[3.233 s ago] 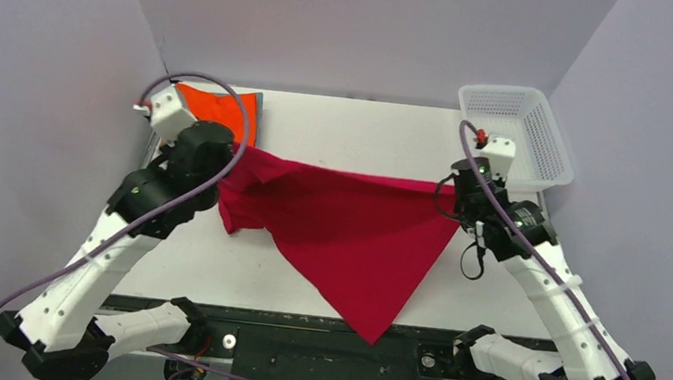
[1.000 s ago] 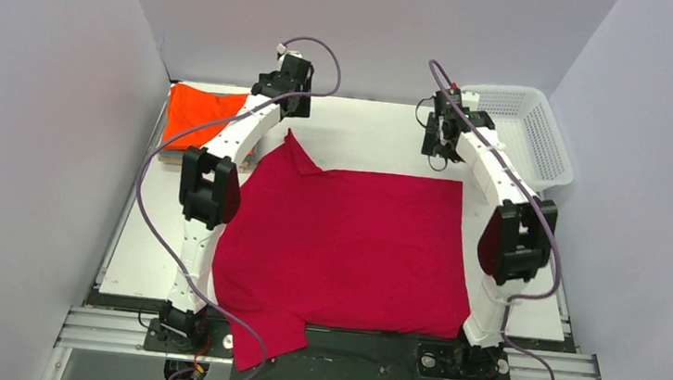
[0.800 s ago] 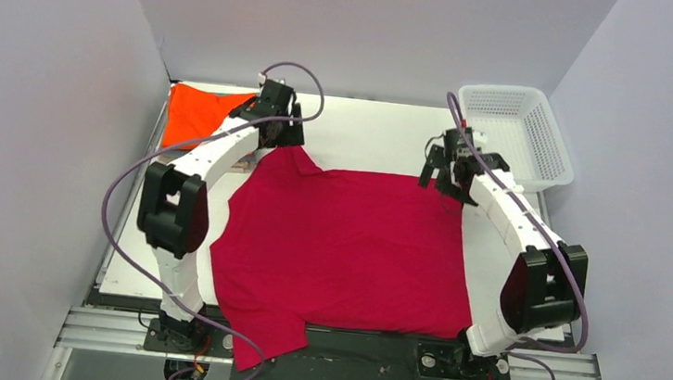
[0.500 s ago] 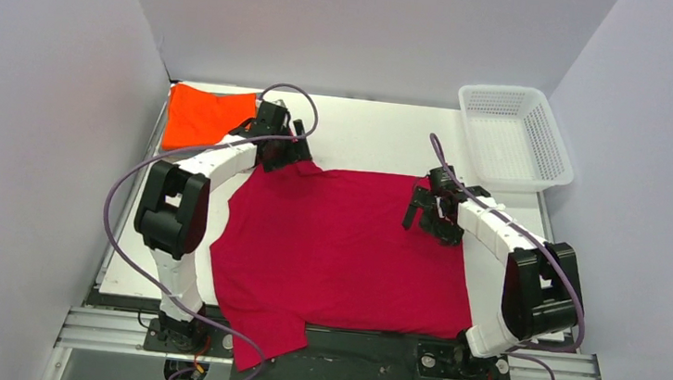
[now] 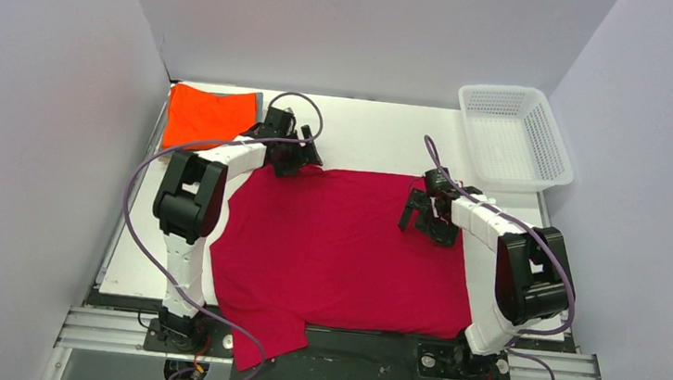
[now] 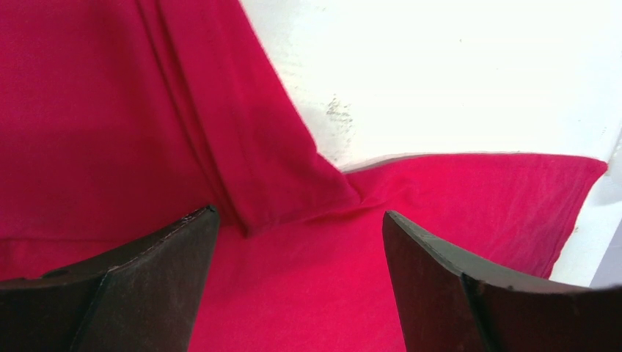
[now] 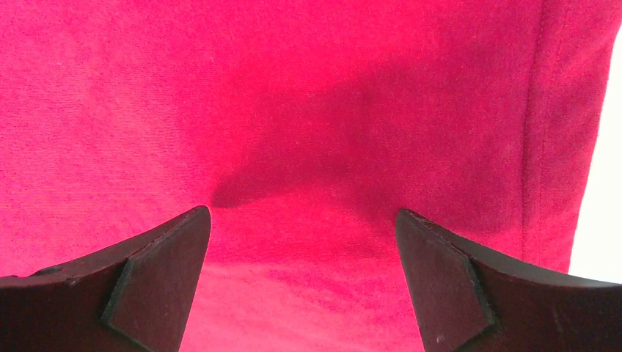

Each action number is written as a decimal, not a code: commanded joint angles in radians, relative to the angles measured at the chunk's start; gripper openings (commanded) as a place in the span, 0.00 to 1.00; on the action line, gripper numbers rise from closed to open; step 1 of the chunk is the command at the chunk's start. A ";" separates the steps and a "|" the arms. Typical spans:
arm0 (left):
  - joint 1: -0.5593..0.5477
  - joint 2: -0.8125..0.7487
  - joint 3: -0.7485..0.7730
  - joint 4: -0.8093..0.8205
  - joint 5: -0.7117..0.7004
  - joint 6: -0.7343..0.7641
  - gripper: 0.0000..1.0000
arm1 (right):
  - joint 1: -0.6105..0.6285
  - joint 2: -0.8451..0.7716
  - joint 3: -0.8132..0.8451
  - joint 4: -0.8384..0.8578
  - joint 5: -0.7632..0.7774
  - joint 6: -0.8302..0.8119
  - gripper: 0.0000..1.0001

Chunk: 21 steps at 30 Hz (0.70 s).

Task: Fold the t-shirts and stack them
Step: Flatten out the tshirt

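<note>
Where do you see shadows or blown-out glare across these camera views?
Left wrist view: the white tabletop is overexposed, nearly featureless beside the crimson-red cloth t-shirt. Right wrist view: a soft dark shadow lies on that shirt just ahead of the open right gripper. Top view: evenly lit and in focus.
</note>
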 commanded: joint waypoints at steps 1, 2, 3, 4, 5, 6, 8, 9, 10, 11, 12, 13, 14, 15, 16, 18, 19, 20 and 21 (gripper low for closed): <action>0.004 0.030 0.057 0.070 0.046 -0.024 0.92 | -0.004 0.025 -0.016 -0.013 0.005 -0.010 0.91; 0.004 0.033 0.058 0.079 0.055 -0.032 0.92 | -0.004 0.028 -0.020 -0.013 0.020 -0.013 0.91; 0.004 0.036 0.059 0.082 0.056 -0.039 0.92 | -0.005 0.033 -0.020 -0.015 0.035 -0.017 0.91; 0.003 0.044 0.067 0.084 0.057 -0.040 0.92 | -0.007 0.036 -0.021 -0.016 0.044 -0.019 0.91; 0.003 0.050 0.073 0.081 0.054 -0.041 0.92 | -0.007 0.042 -0.020 -0.018 0.046 -0.023 0.91; 0.004 0.065 0.089 0.073 0.049 -0.041 0.92 | -0.010 0.046 -0.020 -0.018 0.048 -0.023 0.91; 0.004 0.093 0.114 0.064 0.045 -0.041 0.92 | -0.013 0.051 -0.016 -0.020 0.047 -0.026 0.91; 0.004 0.102 0.123 0.064 0.049 -0.043 0.92 | -0.013 0.053 -0.015 -0.020 0.047 -0.029 0.91; 0.004 0.119 0.143 0.067 0.053 -0.046 0.92 | -0.012 0.055 -0.014 -0.019 0.044 -0.030 0.91; 0.004 0.127 0.153 0.069 0.065 -0.053 0.92 | -0.012 0.060 -0.013 -0.018 0.041 -0.035 0.91; 0.003 0.138 0.176 0.082 0.067 -0.058 0.92 | -0.014 0.062 -0.011 -0.018 0.039 -0.038 0.91; 0.003 0.149 0.188 0.096 0.070 -0.069 0.92 | -0.013 0.066 -0.010 -0.019 0.039 -0.043 0.91; 0.002 0.156 0.217 0.103 0.073 -0.075 0.92 | -0.013 0.070 -0.007 -0.019 0.042 -0.045 0.91; 0.002 0.169 0.232 0.116 0.078 -0.096 0.92 | -0.013 0.075 -0.006 -0.020 0.043 -0.050 0.91; 0.001 0.178 0.265 0.126 0.082 -0.110 0.92 | -0.012 0.077 -0.006 -0.021 0.047 -0.053 0.91; 0.000 0.205 0.313 0.166 0.088 -0.164 0.92 | -0.012 0.086 -0.002 -0.028 0.059 -0.057 0.91; -0.002 0.230 0.332 0.193 0.095 -0.199 0.92 | -0.012 0.090 0.002 -0.030 0.062 -0.061 0.91; -0.005 0.245 0.376 0.203 0.100 -0.216 0.92 | -0.014 0.093 0.003 -0.035 0.069 -0.066 0.91; -0.011 0.285 0.441 0.210 0.117 -0.244 0.92 | -0.014 0.095 0.006 -0.036 0.071 -0.067 0.91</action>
